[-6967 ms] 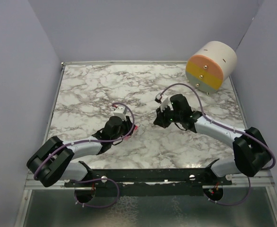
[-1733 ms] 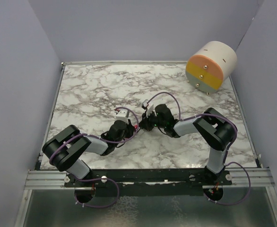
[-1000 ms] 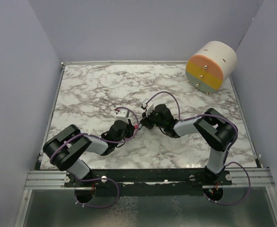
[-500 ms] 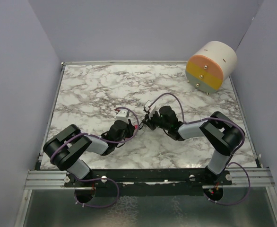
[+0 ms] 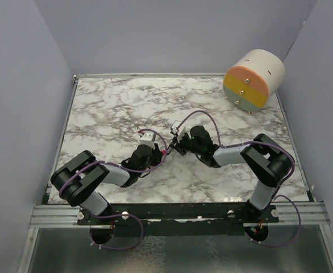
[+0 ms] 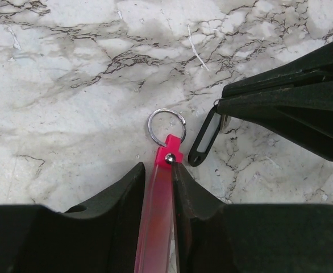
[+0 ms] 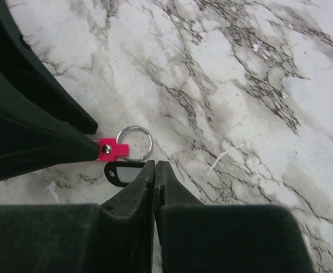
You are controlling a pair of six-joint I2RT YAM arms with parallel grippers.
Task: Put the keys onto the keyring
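Though the keyring (image 6: 162, 193) surely weighed next to nothing, its pink strip looked limp and its wire ring springy, so the left gripper (image 6: 158, 170) sensibly pinched the strip close behind the ring. Just beside that ring, mid-table, the right gripper (image 7: 155, 170) was pressed together on the shaft of the tiny, stiff, probably slippery key (image 6: 192, 159), leaving its eyelet free. Beyond stretched the veined marble tabletop (image 5: 109, 108), a banded drum (image 5: 254, 79) and lilac walls (image 5: 172, 34).

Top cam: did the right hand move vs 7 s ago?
Yes. The right hand has shifted left, farther from the striped cylinder, and now sits tip to tip with the left hand mid-table.
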